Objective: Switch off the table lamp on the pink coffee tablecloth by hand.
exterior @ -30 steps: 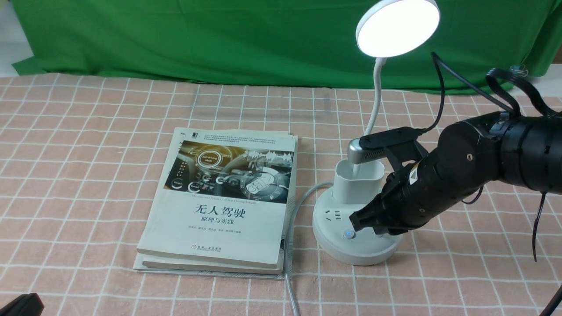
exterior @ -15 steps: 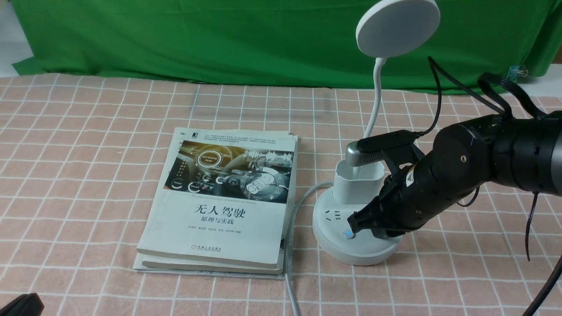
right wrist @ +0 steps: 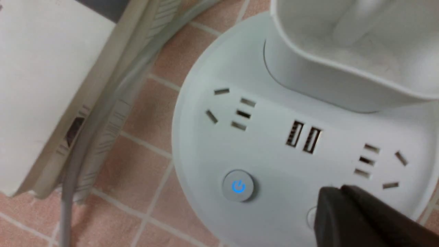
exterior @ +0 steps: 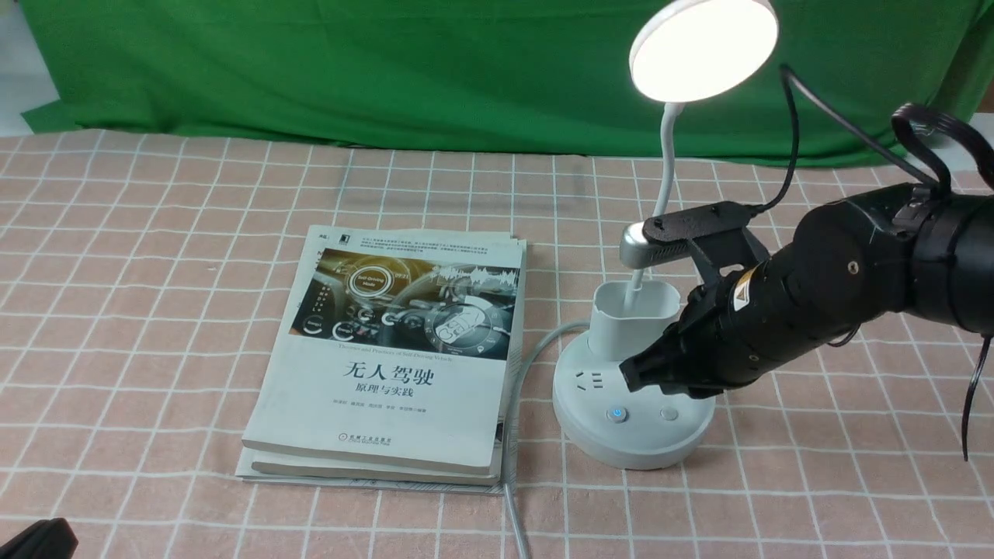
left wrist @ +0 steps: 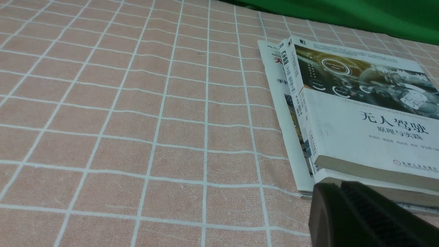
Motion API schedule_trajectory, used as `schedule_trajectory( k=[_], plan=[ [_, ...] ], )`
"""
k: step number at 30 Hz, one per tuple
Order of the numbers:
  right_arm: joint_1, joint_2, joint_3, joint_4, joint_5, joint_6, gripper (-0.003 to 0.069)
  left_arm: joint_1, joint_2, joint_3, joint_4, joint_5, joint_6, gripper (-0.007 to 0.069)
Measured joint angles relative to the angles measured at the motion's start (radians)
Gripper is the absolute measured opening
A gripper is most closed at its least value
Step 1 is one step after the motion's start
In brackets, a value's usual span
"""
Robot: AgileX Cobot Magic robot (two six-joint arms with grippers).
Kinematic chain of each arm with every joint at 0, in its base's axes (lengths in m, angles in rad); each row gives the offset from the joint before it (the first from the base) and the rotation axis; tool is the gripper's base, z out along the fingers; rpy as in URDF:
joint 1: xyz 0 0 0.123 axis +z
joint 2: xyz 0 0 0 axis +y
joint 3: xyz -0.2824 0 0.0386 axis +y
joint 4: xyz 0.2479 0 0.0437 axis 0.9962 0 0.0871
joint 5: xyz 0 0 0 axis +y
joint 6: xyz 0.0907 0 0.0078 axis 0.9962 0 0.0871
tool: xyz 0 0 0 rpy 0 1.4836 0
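1. Right gripper (exterior: 633, 378): jaws together, nothing held. Tip hangs just above the lamp base (exterior: 621, 450), not touching. In the right wrist view the tip partly covers the plain second button (exterior: 669, 414). The blue-lit button (exterior: 617, 414) sits just beside it, uncovered.

2. Table lamp (exterior: 629, 330): stands on the pink coffee tablecloth (exterior: 155, 272), to the robot's right of centre, near a stack of books (exterior: 396, 349). Its cord (exterior: 512, 512) runs between the two. Head (exterior: 703, 50) is lit, so the task is not done.

3. Handling (est.): no grasp req'd. Contact pt = button cap, rigid plastic, prob. short travel. Press straight down w/ the closed tip, light force. Base looks broad and stable. Neck (exterior: 664, 163) is thin and flexible, so avoid it. Smooth plastic: an off-centre tip may slide off the cap. Which button controls the light can't be told.

4. Left gripper (left wrist: 343, 212): jaws together, empty, low over the cloth by the books, well apart from the lamp.
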Motion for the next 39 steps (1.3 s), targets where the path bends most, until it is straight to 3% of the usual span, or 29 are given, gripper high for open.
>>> schedule_trajectory(
  k=[18, 25, 39],
  plan=[
    [0.0, 0.074, -0.008, 0.001, -0.02, -0.009, 0.0049, 0.0, 0.0, 0.0, 0.0, 0.0, 0.0, 0.0006],
    [0.0, -0.077, 0.002, 0.0, 0.024, -0.009, 0.0049, 0.0, 0.0, 0.0, 0.0, 0.0, 0.0, 0.0006],
    [0.0, -0.396, 0.059, -0.012, 0.281, -0.053, 0.0049, 0.0, 0.0, 0.0, 0.0, 0.0, 0.0, 0.0006]
  ],
)
